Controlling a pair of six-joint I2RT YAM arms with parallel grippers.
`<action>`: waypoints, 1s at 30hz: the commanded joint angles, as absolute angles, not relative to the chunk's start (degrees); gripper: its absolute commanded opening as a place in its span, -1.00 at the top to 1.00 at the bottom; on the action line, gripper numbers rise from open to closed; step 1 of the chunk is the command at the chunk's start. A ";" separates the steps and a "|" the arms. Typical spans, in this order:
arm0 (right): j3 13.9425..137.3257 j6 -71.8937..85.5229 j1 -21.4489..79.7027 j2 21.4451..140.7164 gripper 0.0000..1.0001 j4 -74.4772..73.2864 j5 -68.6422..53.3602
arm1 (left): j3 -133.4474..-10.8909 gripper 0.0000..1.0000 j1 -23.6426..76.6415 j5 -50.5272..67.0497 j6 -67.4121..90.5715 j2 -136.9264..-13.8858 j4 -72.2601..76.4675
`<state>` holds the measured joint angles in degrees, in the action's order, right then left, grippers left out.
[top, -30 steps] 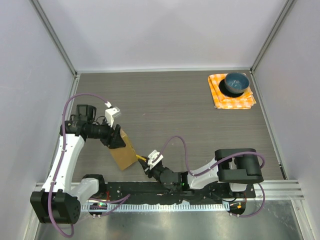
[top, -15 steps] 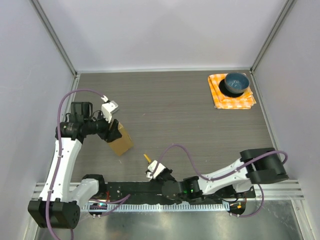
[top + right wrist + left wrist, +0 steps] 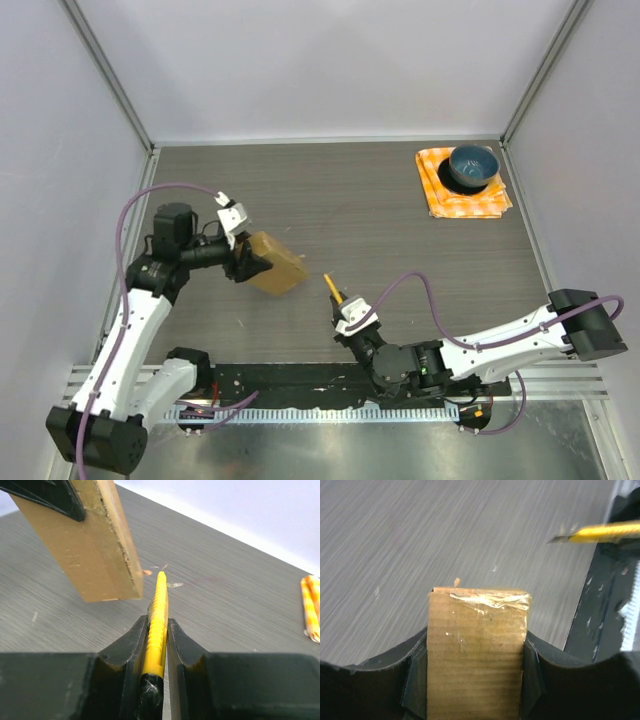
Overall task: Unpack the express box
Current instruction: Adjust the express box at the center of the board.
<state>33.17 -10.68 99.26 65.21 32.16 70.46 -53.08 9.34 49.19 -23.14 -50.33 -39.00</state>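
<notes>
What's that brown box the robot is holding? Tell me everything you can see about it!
The express box is a small, flat carton of plain brown corrugated cardboard. Shiny, wrinkled clear tape seals its far end. The left gripper clamps it between black fingers, one on each side. It looks lifted off the table and tilted. A yellow cutter points its way but is not touching it.

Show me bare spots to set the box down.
Free: the table's middle and far strip, between the express box and the orange checked cloth; also right of the yellow cutter. Crowded: between box and cutter.
</notes>
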 commanded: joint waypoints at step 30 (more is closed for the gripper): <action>30.58 -3.96 83.59 75.12 0.98 44.82 58.20 | -32.87 0.18 11.26 51.69 -41.74 -51.86 -38.58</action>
<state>28.05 -7.84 86.15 71.26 39.22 65.14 -33.39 12.60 58.41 -33.01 -51.37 -25.96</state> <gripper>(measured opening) 0.242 0.559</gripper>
